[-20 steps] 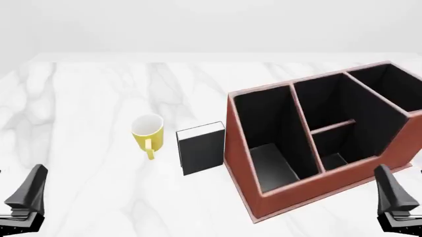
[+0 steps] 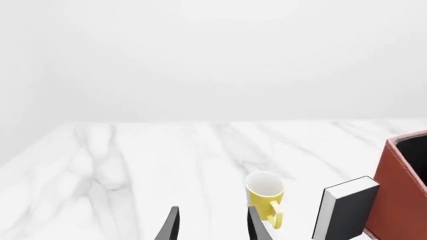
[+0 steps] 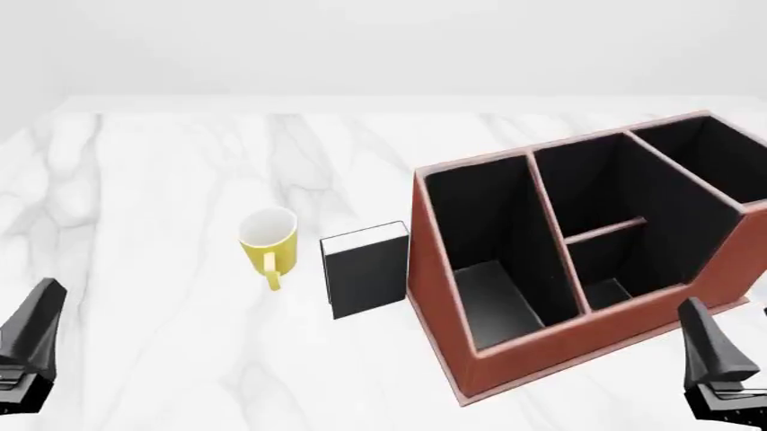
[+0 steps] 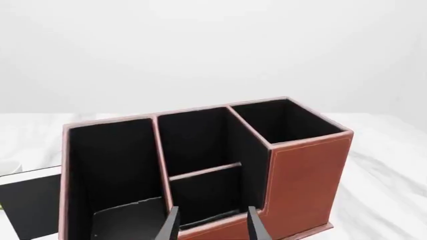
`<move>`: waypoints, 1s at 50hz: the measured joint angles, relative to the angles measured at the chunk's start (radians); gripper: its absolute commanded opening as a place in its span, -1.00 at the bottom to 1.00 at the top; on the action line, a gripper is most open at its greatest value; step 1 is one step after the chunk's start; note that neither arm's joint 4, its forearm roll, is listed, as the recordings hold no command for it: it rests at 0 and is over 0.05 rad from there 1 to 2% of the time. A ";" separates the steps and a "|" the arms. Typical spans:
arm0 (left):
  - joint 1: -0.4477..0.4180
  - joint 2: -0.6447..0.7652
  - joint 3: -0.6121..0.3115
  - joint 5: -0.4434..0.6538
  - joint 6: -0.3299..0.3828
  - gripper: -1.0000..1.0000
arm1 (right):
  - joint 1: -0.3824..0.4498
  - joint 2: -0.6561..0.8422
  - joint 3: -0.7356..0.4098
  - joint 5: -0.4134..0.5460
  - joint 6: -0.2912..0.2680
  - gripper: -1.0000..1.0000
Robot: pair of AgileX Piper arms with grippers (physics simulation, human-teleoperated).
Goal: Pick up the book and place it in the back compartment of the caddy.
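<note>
A: Far left of the front view, the left end effector (image 3: 27,355). Only one dark finger shows there, low over the white marbled worktop (image 3: 156,180). In its own wrist view the left end effector (image 2: 211,225) has two fingertips (image 2: 172,225) set apart with bare worktop between them, so parted, nothing held.

B: Next along?

A: Yellow mug (image 3: 268,238), upright, handle toward the arms. Also seen in the left wrist view (image 2: 264,192), just past the fingertips. Just right of it, a small gap between, stands the book (image 3: 365,272) on the worktop, black cover facing the arms, white page edges along the top.

B: Book against the caddy?

A: Close beside its left wall; cannot tell whether they touch. The caddy (image 3: 437,296) is reddish-brown, black inside, set at an angle. A long cell on the left, a middle strip split by a short cross divider, another long cell on the right.

B: The back compartment?

A: The back compartment (image 3: 608,289) is the far cell of the middle strip, behind the low wall. Black walls visible.

B: Right side?

A: Right end effector (image 3: 719,364), low by the caddy's near right corner. In its wrist view the right end effector (image 4: 211,225) shows two fingertips spread apart, caddy (image 4: 303,175) directly ahead, gripping nothing.
</note>
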 measured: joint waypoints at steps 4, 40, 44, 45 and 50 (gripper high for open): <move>-0.017 0.048 -0.071 0.019 0.003 1.00 | 0.001 0.002 0.000 -0.001 0.000 1.00; -0.359 0.844 -0.938 0.256 0.216 1.00 | 0.008 0.007 0.000 -0.006 0.002 1.00; -0.405 0.928 -1.055 0.329 0.239 1.00 | 0.008 0.007 0.000 -0.005 0.002 1.00; -0.419 0.949 -1.084 0.350 0.244 1.00 | 0.009 0.007 0.000 -0.005 0.002 1.00; -0.466 1.031 -1.195 0.432 0.271 1.00 | 0.009 0.005 0.000 -0.003 0.003 1.00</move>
